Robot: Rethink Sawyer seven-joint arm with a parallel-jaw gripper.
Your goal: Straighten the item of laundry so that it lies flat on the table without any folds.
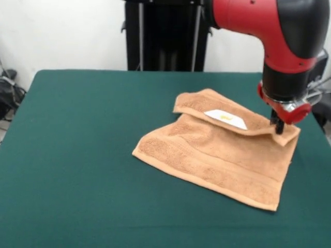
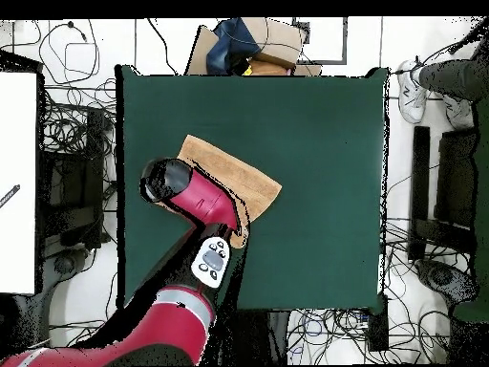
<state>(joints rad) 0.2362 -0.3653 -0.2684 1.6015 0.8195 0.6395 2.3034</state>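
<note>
Towel (image 1: pixel 222 160): light orange-brown terry, on the right half of the worktop (image 1: pixel 77 155) in the front view; not flat.
Fold: far edge turned over toward the near side as 1 flap, running from the far left corner to the right corner.
Label (image 1: pixel 226 118): small, white with a yellow mark, lying face up on the flap.
Border band: woven stripe along the near edge, visible in the front view.
Near part: 1 layer spread on the felt, near right corner well in from the right side of the worktop.
Gripper (image 1: pixel 279 126): at the right corner of the flap, tip down on or just at the cloth.
Fingers: dark tip seen touching the flap's corner; cannot tell whether they are spread, pressed together or pinching the cloth.
Arm (image 1: pixel 269 31): red and black, coming down over the right end of the towel.
Overhead view: arm (image 2: pixel 196 205) covers much of the towel (image 2: pixel 239 177); the uncovered part shows to the right of it and beyond; gripper hidden under the arm.
Worktop: dark green felt, far larger than the towel.
Floor (image 2: pixel 76 57): white, with black cables around the worktop.
</note>
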